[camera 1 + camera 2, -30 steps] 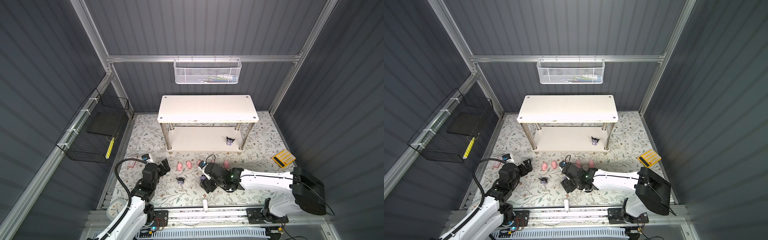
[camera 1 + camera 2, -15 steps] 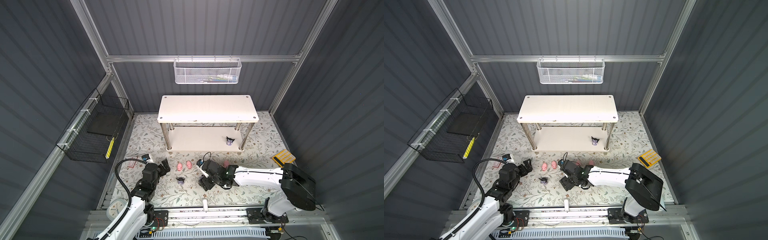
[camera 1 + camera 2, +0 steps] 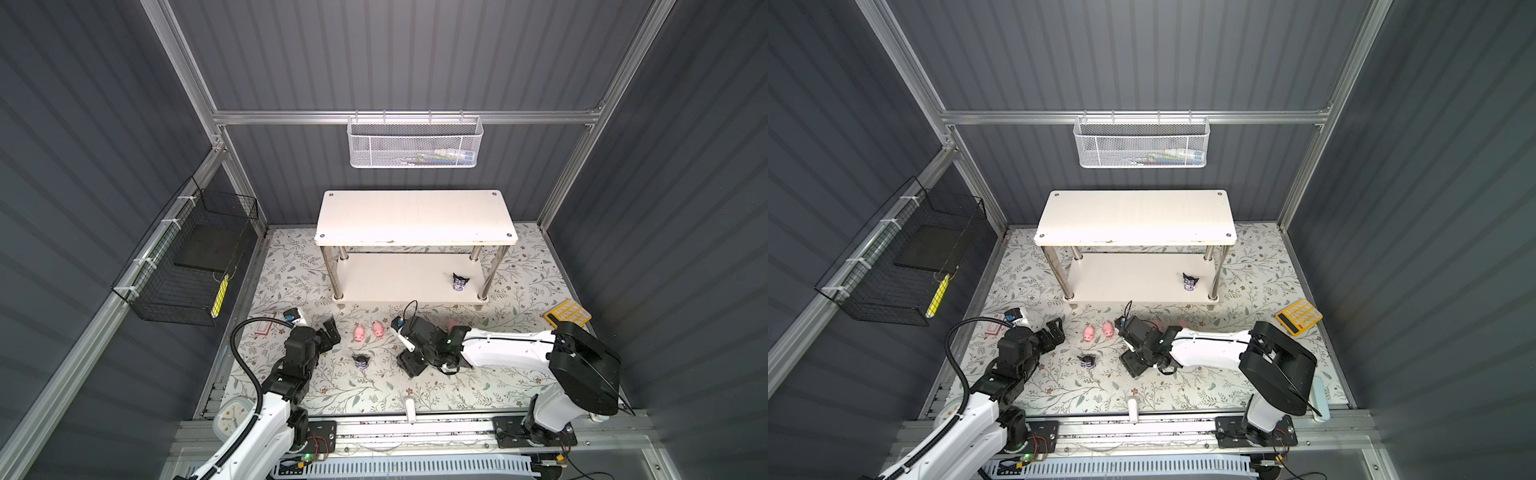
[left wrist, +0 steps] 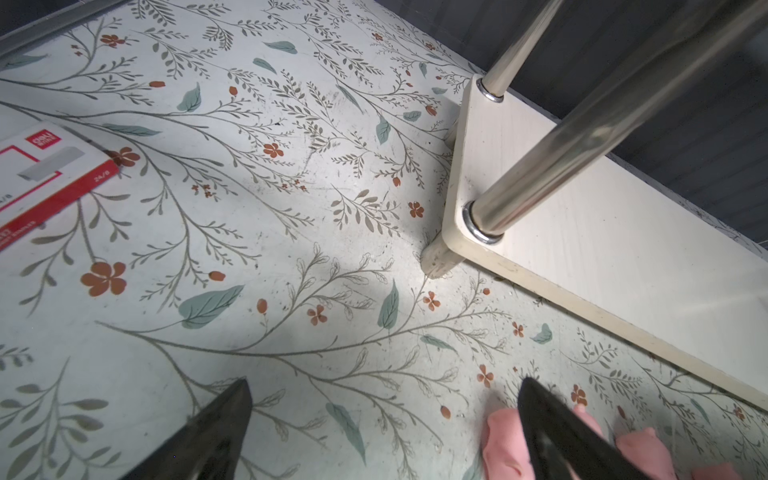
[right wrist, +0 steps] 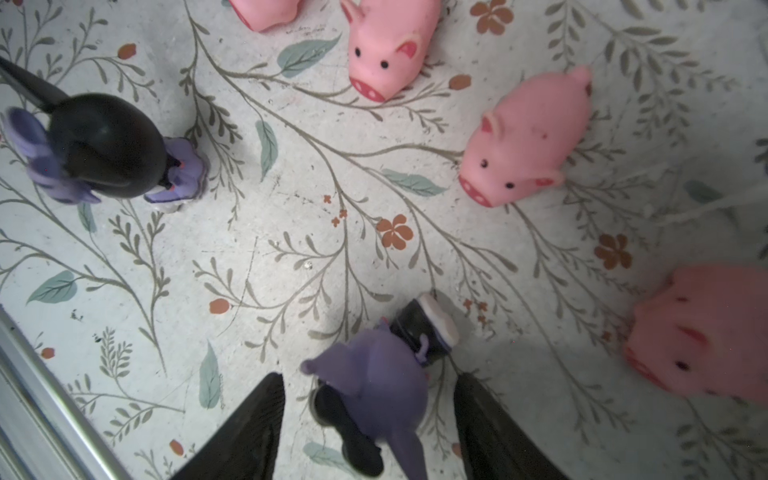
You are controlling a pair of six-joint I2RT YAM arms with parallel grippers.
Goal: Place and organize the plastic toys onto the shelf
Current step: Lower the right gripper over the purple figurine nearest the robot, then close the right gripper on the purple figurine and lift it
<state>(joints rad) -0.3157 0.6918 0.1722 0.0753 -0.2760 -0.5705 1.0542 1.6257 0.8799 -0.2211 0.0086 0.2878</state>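
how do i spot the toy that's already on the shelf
Find the white two-tier shelf at the back wall. On its lower board, beside the front right leg, stands a tiny black-and-purple eared figure. It is the only toy seen on the shelf; the pink pigs and a lookalike figure are on the floral mat.

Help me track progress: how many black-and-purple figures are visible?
3 figures: one on the shelf's lower board, one on the mat, one within the right gripper. Others may be hidden.

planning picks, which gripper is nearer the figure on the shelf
Right. The figure stands at the shelf's right end; right gripper is before its middle, left gripper before its left leg.
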